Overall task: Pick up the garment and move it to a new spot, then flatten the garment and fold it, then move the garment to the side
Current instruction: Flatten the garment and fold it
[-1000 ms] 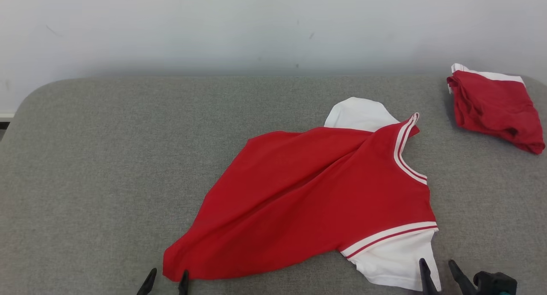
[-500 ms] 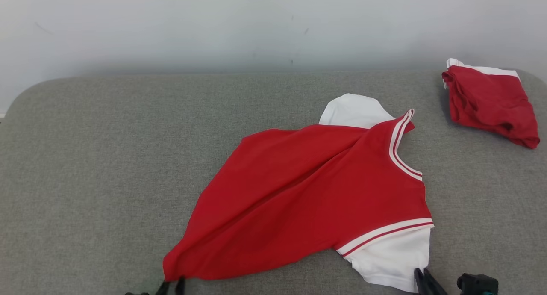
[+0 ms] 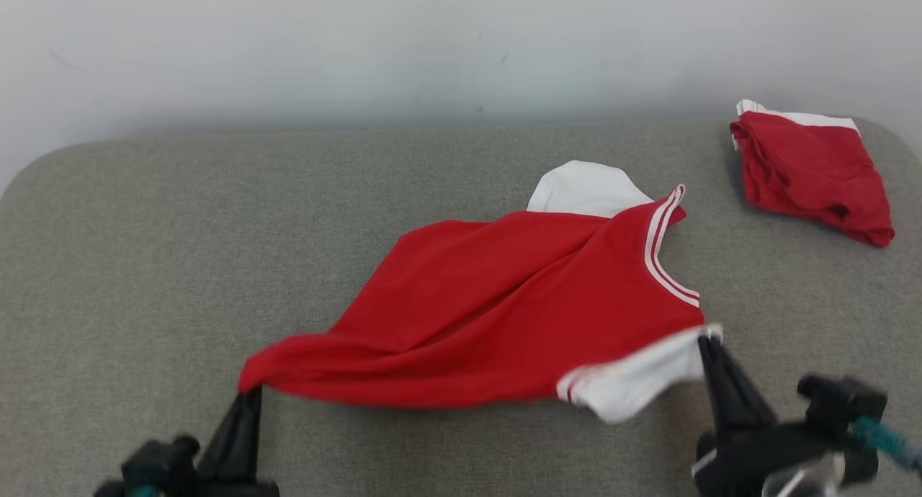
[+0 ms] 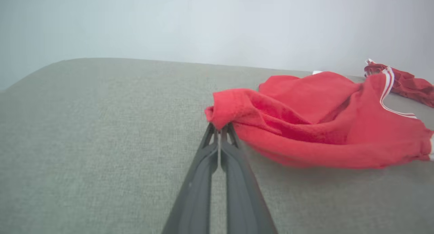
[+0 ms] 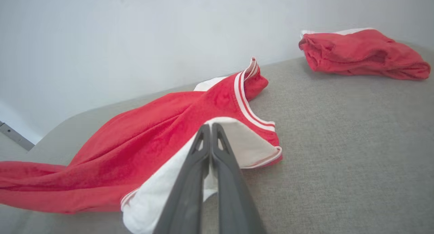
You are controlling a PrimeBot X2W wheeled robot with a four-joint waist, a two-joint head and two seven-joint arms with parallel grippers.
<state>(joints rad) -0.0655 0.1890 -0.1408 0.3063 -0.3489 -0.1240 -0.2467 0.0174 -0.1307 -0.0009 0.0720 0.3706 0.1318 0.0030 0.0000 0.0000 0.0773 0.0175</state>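
Garment [image 3: 504,302], rumpled red knit, white sleeves

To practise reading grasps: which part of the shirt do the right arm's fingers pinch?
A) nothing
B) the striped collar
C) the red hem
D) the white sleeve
D: the right gripper has its fingers shut on the white sleeve of the shirt; the left gripper pinches the red hem.
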